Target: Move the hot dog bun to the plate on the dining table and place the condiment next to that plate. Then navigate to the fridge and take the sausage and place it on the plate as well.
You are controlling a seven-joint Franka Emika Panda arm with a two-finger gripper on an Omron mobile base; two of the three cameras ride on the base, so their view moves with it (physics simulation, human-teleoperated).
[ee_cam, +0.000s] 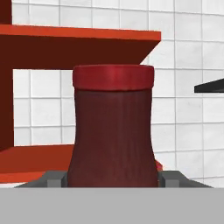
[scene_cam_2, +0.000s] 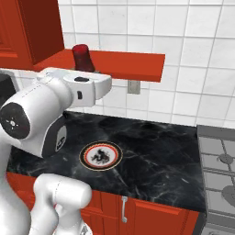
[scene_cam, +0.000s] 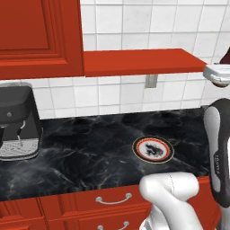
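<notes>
A: Where is the small brownish-red condiment bottle with the dark red cap [ee_cam: 113, 127]?

B: In the air in front of the red wooden wall shelf [scene_cam_2: 124, 64], upright, held in the gripper; in the right base view its cap [scene_cam_2: 82, 56] rises above the white arm [scene_cam_2: 50, 108]; in the hand view it stands close in front, its base between the two grey fingertips [ee_cam: 54, 178].

A: And the gripper [ee_cam: 113, 179]?

B: Spread, one tip on either side of the bottle's base; the tips hold the bottle.

A: What lies below?

B: The black white-veined marble counter top [scene_cam: 90, 148] over red drawers [scene_cam: 112, 202]; a small white plate with a dark and orange rim [scene_cam: 152, 149] lies towards its front edge; a black coffee machine [scene_cam: 18, 121] stands at its left end; a grey stove top [scene_cam_2: 218, 165] adjoins its right end.
</notes>
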